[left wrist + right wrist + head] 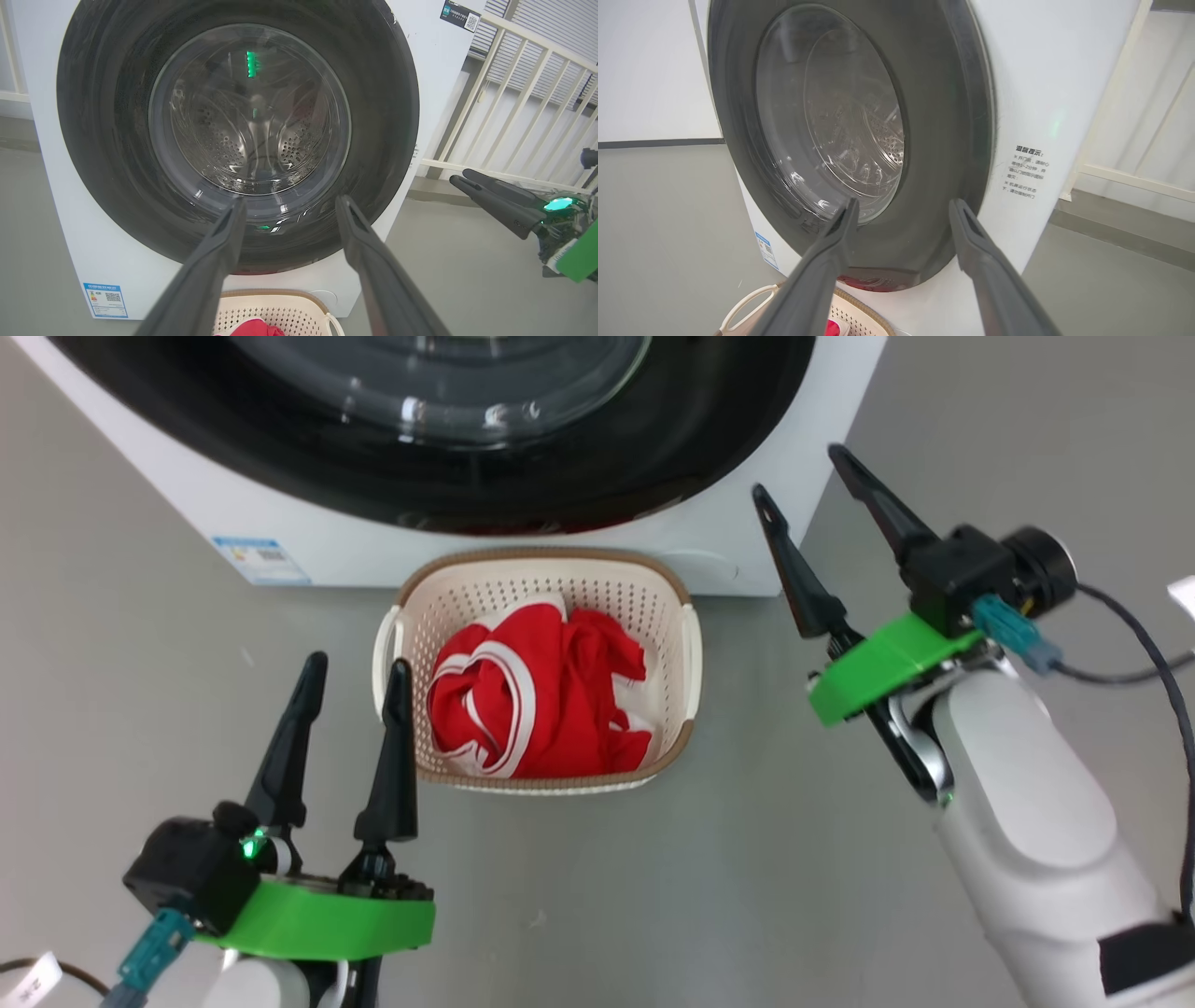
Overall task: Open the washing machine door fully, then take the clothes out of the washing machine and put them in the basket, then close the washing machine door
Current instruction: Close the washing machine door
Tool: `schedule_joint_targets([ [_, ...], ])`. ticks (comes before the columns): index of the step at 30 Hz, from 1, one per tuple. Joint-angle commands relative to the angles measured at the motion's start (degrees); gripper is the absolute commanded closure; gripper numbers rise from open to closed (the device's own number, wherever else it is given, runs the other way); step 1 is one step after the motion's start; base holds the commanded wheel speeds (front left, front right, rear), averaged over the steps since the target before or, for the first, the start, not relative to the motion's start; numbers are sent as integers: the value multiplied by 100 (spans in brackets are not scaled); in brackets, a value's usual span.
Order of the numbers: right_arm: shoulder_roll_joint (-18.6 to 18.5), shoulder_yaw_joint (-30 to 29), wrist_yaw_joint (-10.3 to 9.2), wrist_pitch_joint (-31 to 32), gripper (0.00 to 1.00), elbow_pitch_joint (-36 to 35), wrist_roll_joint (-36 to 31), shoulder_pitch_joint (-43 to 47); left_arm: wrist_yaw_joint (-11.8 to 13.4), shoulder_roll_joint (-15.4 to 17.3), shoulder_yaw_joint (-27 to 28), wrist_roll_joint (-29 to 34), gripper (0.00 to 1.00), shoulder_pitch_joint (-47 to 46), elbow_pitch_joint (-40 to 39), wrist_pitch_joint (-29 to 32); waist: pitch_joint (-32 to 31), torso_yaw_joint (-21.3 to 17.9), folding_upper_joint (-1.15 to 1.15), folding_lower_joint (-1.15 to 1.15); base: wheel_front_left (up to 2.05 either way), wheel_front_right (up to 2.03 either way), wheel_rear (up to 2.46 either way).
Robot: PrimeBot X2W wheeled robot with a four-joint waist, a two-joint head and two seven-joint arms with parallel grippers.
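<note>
The washing machine stands at the top of the head view. Its round black door lies flat against the front, and the steel drum shows through the glass window. On the floor right in front sits the cream basket with red clothes, one with white stripe trim, bunched inside. My left gripper is open with nothing between its fingers, just left of the basket. My right gripper is open and bare too, raised to the right of the basket beside the machine's right corner.
A white railing runs to the right of the machine. Grey floor spreads around the basket. A dark cable trails from my right wrist. A blue label marks the machine's lower left front.
</note>
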Motion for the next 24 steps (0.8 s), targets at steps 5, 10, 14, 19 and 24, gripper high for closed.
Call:
schedule_joint_targets([
  [5,100,-230,-22,5,0,-754,-73,798,27,69,170,10,0,191,-55,-44,-488,-281,0,0,0,0,0],
  [10,100,-546,-22,5,0,-1149,-143,1303,53,69,142,28,0,274,-34,-44,-670,-357,0,0,0,0,0],
  [14,100,-922,-22,5,0,-1430,-185,1735,70,69,174,55,0,355,-1,-44,-835,-442,0,0,0,0,0],
  [19,100,-1368,-22,5,0,-1838,-246,2263,82,69,249,145,0,507,45,-44,-1069,-560,0,0,0,0,0],
  [24,100,-1565,-22,5,0,-2148,-214,2680,62,69,331,199,0,664,82,-44,-1269,-634,0,0,0,0,0],
])
